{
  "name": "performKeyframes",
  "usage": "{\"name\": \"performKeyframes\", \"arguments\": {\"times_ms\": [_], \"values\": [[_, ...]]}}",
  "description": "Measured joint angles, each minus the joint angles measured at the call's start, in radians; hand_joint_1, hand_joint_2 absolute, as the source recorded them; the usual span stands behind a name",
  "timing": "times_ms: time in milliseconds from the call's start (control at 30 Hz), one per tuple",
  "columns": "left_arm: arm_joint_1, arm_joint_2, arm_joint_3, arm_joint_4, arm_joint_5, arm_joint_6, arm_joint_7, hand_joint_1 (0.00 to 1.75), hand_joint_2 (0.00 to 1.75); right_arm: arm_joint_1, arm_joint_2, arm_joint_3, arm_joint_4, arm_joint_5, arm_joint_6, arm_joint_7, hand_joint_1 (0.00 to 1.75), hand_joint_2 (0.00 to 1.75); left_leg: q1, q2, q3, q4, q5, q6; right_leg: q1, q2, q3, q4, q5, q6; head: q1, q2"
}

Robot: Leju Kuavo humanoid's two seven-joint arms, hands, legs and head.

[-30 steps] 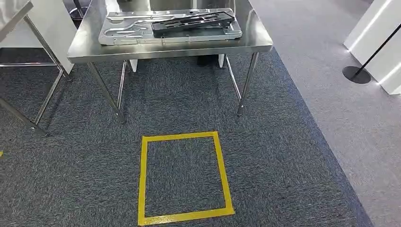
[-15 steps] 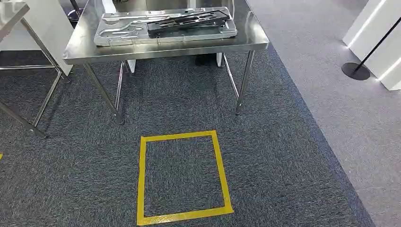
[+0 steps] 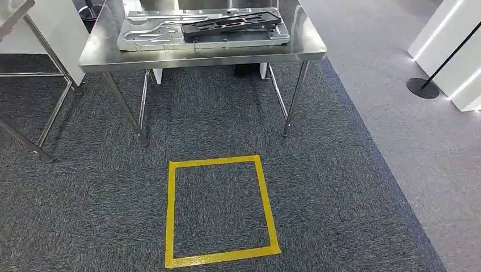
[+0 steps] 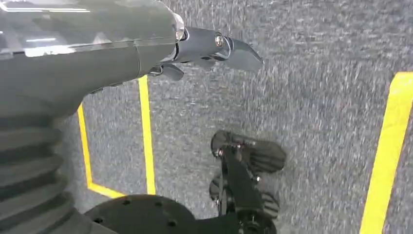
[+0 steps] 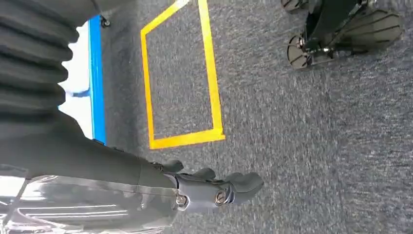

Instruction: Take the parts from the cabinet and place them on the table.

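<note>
From the head view, a stainless steel desk (image 3: 306, 48) stands at twelve o'clock, across a stretch of dark grey carpet (image 3: 85, 215). On its top lies a silver metal part (image 3: 147, 35), a flat panel with cut-out channels, reaching almost from edge to edge. A black part (image 3: 230, 25), long and slotted, rests on top of the silver one toward its two o'clock side, lying at a slight angle to it. A square of yellow tape (image 3: 170, 215) is stuck to the carpet at six o'clock from the desk, well apart from its legs. At three o'clock a black round post base (image 3: 422, 88) sits on lighter grey floor beside a white wall panel (image 3: 454, 51), and at ten o'clock the legs of a second steel table (image 3: 48, 122) show.

The left hand (image 4: 195, 51) hangs above the carpet with nothing in it, its dark fingers (image 4: 229, 48) lying loosely extended. The right hand (image 5: 214, 187) likewise hangs over the carpet near another yellow tape outline (image 5: 209, 73), holding nothing, with its fingers (image 5: 243, 184) gently curved and not closed.
</note>
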Motion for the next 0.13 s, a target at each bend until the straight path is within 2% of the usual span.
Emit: {"name": "performKeyframes", "arguments": {"times_ms": [33, 100, 133], "values": [[0.002, -0.002, 0.006, -0.001, -0.008, -0.003, 0.008, 0.0, 1.75, 0.001, 0.0, 0.001, 0.0, -0.009, 0.005, -0.003, 0.0, 1.75, -0.001, 0.0, 0.0, 0.0, 0.0, 0.0, -0.001, 0.0, 0.0, 0.0, 0.0, 0.005, 0.0, 0.0], [0.008, -0.003, 0.031, -0.005, -0.039, -0.008, 0.019, 0.0, 1.75, 0.004, 0.0, 0.011, -0.001, -0.028, 0.014, -0.006, 0.0, 1.75, -0.001, 0.0, 0.0, 0.0, 0.0, 0.0, -0.001, 0.0, -0.001, 0.0, -0.001, 0.006, 0.0, 0.0], [0.012, -0.003, 0.05, -0.008, -0.064, -0.01, 0.024, 0.0, 0.0, 0.006, 0.0, 0.019, -0.002, -0.04, 0.017, -0.007, 0.0, 1.75, -0.001, 0.0, 0.0, 0.0, 0.0, 0.0, -0.001, 0.0, -0.001, 0.0, -0.001, 0.006, 0.0, 0.0]]}}
